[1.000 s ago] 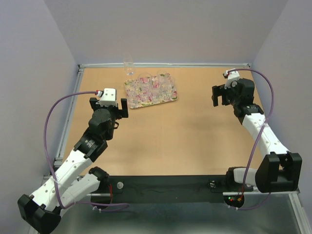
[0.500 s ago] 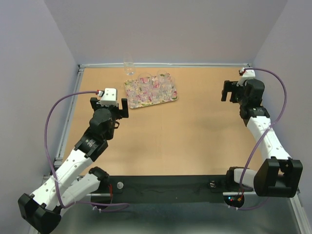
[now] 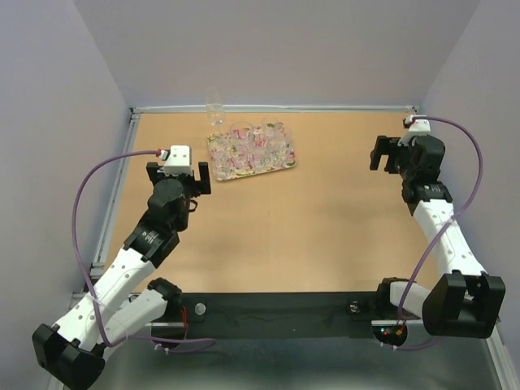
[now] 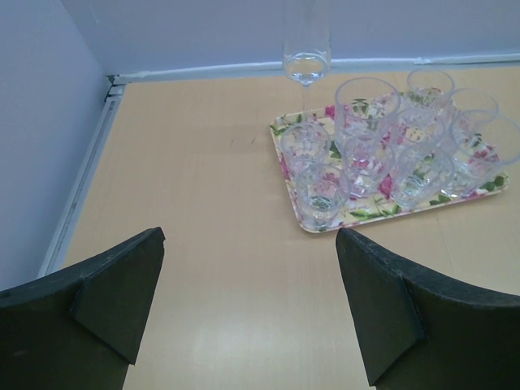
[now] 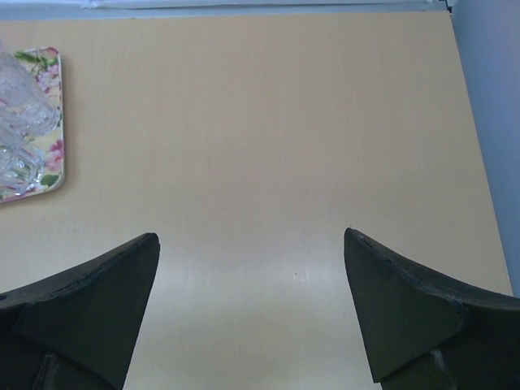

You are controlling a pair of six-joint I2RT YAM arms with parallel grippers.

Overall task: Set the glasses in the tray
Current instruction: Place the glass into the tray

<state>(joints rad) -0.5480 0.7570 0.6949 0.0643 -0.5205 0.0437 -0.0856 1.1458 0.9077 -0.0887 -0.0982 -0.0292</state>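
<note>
clear, colourless tumblers (image 4: 382, 154) crowd upright on the cream, pink-flowered tray (image 4: 357, 214), at the back, just left of centre on the tan wooden table (image 4: 187, 203); a taller glass (image 4: 306, 49) stands just behind it. pale lilac walls (image 3: 284, 49). the left gripper (image 4: 248, 236) and right gripper (image 5: 250, 236) gape wide, empty.

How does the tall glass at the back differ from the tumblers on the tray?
The tall glass is narrow and high; the tumblers are short and wide. The tall glass stands on the table behind the tray; the tumblers sit on it. All are clear and upright.
</note>
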